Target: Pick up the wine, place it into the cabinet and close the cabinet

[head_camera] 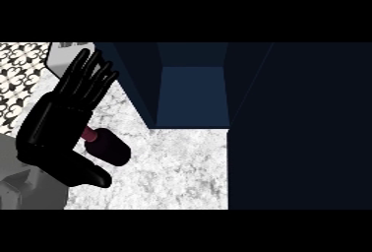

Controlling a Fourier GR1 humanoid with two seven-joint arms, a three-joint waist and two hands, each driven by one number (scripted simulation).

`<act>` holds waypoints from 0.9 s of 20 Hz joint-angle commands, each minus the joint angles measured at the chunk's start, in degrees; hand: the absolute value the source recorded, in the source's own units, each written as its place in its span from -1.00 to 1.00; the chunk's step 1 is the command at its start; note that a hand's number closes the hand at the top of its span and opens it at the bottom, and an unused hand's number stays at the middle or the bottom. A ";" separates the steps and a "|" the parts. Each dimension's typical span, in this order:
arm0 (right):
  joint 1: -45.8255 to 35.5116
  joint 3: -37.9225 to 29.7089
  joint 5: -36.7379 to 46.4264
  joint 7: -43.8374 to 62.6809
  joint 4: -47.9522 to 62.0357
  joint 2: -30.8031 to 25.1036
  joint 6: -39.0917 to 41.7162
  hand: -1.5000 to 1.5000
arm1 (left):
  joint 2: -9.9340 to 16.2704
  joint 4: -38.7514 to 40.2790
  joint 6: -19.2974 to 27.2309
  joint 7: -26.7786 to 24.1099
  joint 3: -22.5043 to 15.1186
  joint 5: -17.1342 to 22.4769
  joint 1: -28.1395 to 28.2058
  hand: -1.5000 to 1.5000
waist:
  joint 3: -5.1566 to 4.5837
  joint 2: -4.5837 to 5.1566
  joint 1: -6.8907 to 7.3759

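One cabinet (190, 93) stands open, nothing visible inside | wine (108, 145) stands on marble counter (174, 167) | left hand (62, 123) spread, fingers straight, beside wine

- The counter (181, 162) looks like mottled grey-white stone, matt.
- The hand (54, 128) is glossy black, plastic-looking.
- The wine bottle (109, 146) looks like smooth, dark maroon glass.
- The cabinet (190, 96) is flat, matt dark blue.

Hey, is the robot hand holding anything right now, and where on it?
Nothing is held. The left robot hand is open with straight fingers, beside the wine bottle standing on the counter, near its neck.
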 commanded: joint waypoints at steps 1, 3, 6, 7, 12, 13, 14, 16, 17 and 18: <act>1.74 -2.20 -1.68 -1.24 -0.41 0.33 2.64 -1.00 | -1.47 3.55 1.62 -0.93 -1.24 -2.33 -3.45 -1.00 | 0.06 0.11 -0.21; 2.22 -0.93 0.57 -2.35 -0.24 1.44 2.87 -1.00 | -2.47 -3.63 1.31 -0.04 -3.47 -2.39 4.50 -1.00 | 0.06 0.06 0.02; -4.49 1.28 1.85 6.22 -1.81 2.09 -2.52 -1.00 | 0.25 -2.15 -1.08 0.78 0.45 1.20 2.84 -1.00 | 0.04 0.11 0.15; 1.50 1.98 1.95 4.55 -6.39 2.38 -0.33 -1.00 | -1.56 -5.95 3.46 3.04 -2.62 -2.21 2.11 -1.00 | 0.06 0.04 -0.04; 0.40 0.88 0.76 5.98 -6.07 2.93 -0.33 -1.00 | -1.97 -1.77 0.83 -1.66 -2.20 -4.09 4.81 -1.00 | 0.05 0.08 -0.08; -5.35 2.22 3.44 7.02 -1.80 3.75 -2.93 -1.00 | -1.11 -1.92 0.97 -0.01 -1.80 -3.52 2.44 -1.00 | 0.04 0.11 0.08; -1.82 -0.92 0.88 3.27 -0.96 2.45 1.31 -1.00 | 0.84 -0.93 0.75 1.76 1.52 -1.03 0.86 -1.00 | 0.06 0.11 -0.03; -0.26 1.31 1.66 6.94 -5.82 3.04 -0.25 -1.00 | 0.24 -6.02 0.85 1.53 -0.87 -3.57 6.65 -1.00 | 0.05 0.05 0.05; -2.91 1.49 3.51 7.45 -3.31 3.24 -1.41 -1.00 | 2.03 -4.00 -1.32 2.00 1.88 -0.57 5.97 -1.00 | 0.04 0.09 0.11; -4.30 1.09 1.94 7.38 -3.42 3.05 -1.22 -1.00 | 0.82 1.75 -1.15 -2.41 1.74 -3.86 4.28 -1.00 | 0.04 0.13 -0.01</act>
